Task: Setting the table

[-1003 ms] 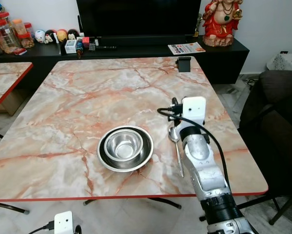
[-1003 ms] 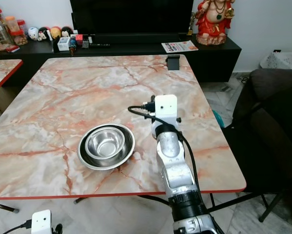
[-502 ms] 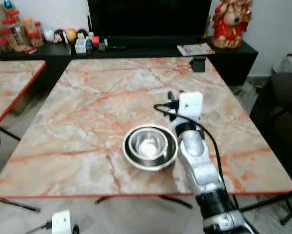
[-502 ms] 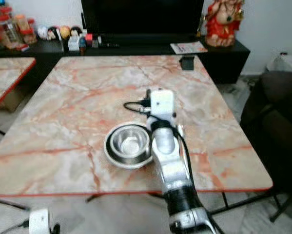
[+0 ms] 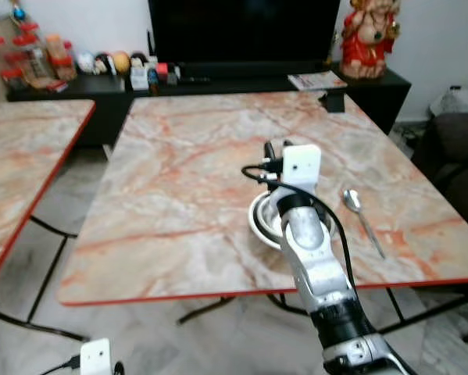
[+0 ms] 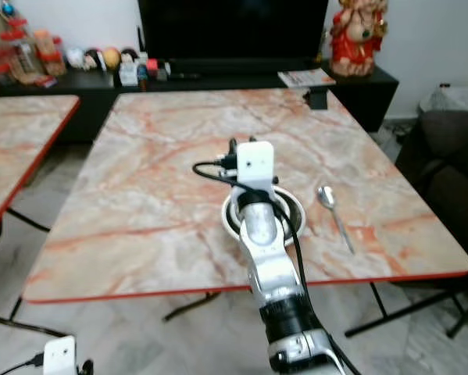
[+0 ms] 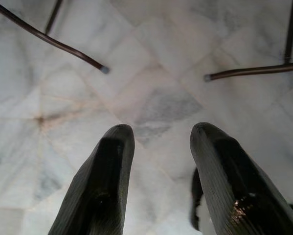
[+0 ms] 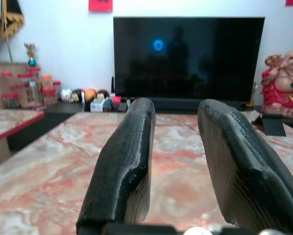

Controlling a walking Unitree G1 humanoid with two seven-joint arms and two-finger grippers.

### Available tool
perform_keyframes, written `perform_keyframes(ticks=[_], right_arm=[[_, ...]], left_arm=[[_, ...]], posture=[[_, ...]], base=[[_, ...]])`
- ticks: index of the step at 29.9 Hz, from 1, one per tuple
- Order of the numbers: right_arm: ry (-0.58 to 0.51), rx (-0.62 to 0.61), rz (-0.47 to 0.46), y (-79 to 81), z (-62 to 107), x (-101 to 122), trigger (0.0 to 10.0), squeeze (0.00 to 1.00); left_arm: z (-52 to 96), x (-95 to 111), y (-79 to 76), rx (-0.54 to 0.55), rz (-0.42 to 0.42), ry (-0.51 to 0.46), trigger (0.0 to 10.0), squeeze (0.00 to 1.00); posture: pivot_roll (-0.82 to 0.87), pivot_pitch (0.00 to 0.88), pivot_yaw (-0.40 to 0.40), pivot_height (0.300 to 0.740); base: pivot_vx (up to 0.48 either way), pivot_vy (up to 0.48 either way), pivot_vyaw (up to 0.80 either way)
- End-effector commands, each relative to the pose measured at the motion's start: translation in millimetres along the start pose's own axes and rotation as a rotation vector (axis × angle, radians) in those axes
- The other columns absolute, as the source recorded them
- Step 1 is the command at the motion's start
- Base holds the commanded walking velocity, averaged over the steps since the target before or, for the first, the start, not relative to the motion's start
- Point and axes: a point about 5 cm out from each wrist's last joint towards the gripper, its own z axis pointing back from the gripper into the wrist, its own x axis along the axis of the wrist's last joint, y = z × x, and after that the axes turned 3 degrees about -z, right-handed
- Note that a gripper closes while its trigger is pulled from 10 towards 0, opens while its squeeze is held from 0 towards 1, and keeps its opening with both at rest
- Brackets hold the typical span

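With the bowl (image 5: 265, 220) near the counter's (image 5: 179, 164) front edge and the spoon (image 5: 362, 217) toward its right edge, my right claw (image 8: 173, 161) is empty, fingers apart, over the bowl, left claw (image 7: 158, 181) released over the floor; I judge fetching more settings comes next.

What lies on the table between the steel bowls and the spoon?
Nothing: in the right eye view, only bare marble table separates the steel bowls from the spoon.
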Motion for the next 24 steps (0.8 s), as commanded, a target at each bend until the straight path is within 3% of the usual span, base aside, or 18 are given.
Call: perform_keyframes(ticks=[1, 24], right_arm=[[0.008, -0.017, -0.007, -6.6, 1.1, -2.5, 10.0, 0.0], [0.003, 0.02, -0.006, -1.9, 0.6, -3.4, 10.0, 0.0]], left_arm=[[0.7, -2.4, -5.1, -0.006, 0.021, 0.012, 10.0, 0.0], [1.4, -3.8, -3.4, 0.003, 0.028, 0.013, 10.0, 0.0]], posture=[[-0.01, 0.0, 0.018, 0.732], [0.0, 0.0, 0.011, 0.732]], base=[[0.0, 0.446, 0.0], [0.0, 0.441, 0.0]])
